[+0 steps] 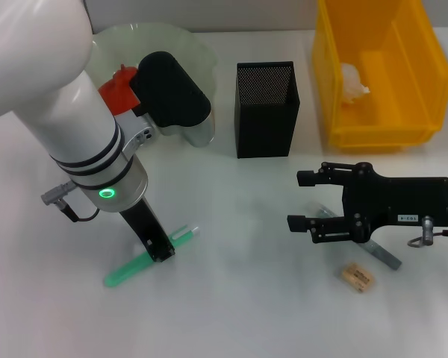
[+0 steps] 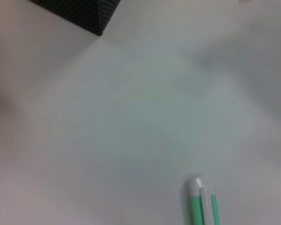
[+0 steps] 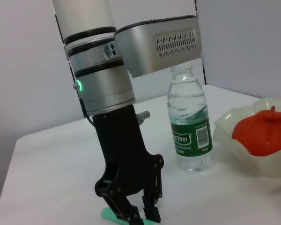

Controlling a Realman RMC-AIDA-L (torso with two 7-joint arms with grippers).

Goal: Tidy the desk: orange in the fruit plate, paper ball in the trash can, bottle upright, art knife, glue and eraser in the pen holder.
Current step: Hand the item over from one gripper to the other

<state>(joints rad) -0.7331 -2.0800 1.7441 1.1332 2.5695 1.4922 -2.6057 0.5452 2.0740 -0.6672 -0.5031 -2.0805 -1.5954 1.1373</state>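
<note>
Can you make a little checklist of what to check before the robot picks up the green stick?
1. Left gripper is down at the green glue stick, fingers either side: ok.
2. Fingers closed tight on the stick: cannot tell.
3. Pen holder stands upright with its top open: ok.
4. Orange is in the fruit plate: ok.
5. Bottle stands upright: ok.
6. Paper ball is in the trash can: ok.
7. Eraser and knife put away: not ok, both lie on the desk by the open right gripper.
</note>
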